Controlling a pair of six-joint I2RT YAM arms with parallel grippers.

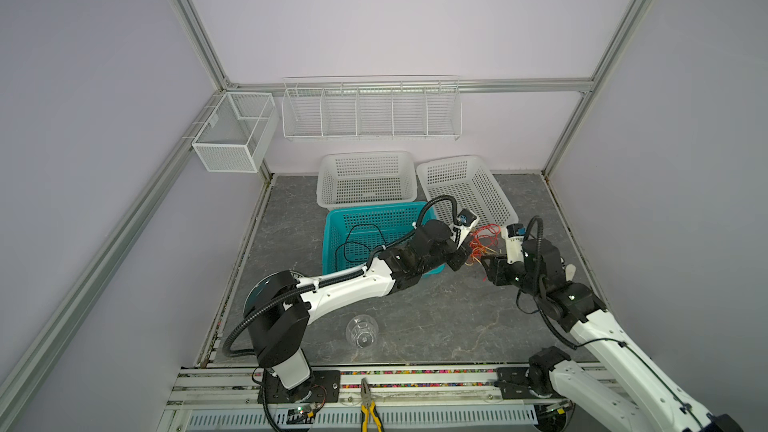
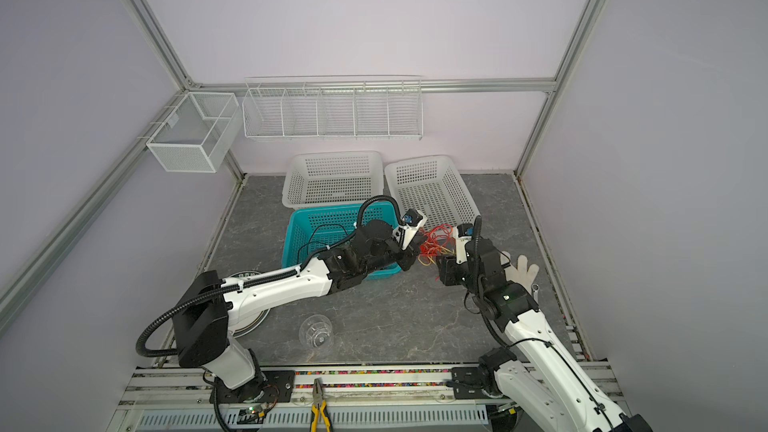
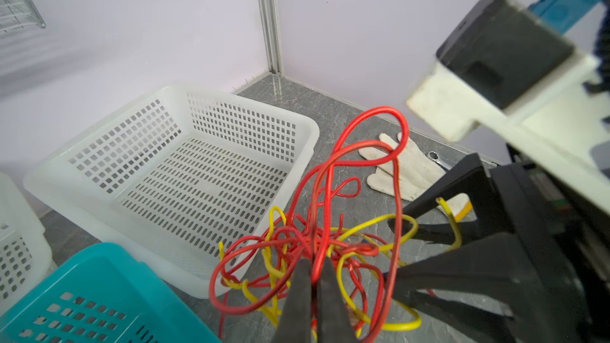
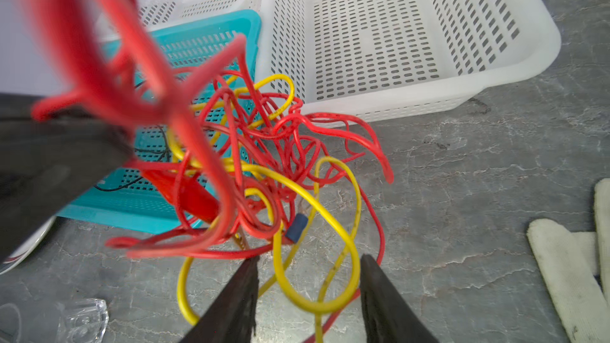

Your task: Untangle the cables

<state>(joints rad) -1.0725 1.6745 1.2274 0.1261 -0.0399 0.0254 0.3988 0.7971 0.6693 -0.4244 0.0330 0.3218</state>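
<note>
Both top views are showing the cables (image 1: 482,245), a red and yellow knot, sitting between the 2 grippers. The knot is just beside the teal basket (image 1: 365,206) and in front of a white basket (image 1: 461,189). A thin black cable (image 1: 357,238) is lying inside the teal basket. Only the top views are showing the pliers (image 1: 368,405) at the front edge. A white glove (image 2: 521,270) is showing well in a top view and in the left wrist view, lying flat on the grey table (image 2: 395,317). Only the right wrist view is showing a small blue piece (image 4: 296,227) on 1 wire in the knot.

In the left wrist view, the left gripper (image 3: 315,265) is pinching 1 red strand of the cables, its 2 fingers pressed together on it. In the right wrist view, the right gripper (image 4: 309,259) is standing with its 2 fingers wide apart. A yellow loop is hanging in the gap between them, and the fingers are not squeezing it.
</note>
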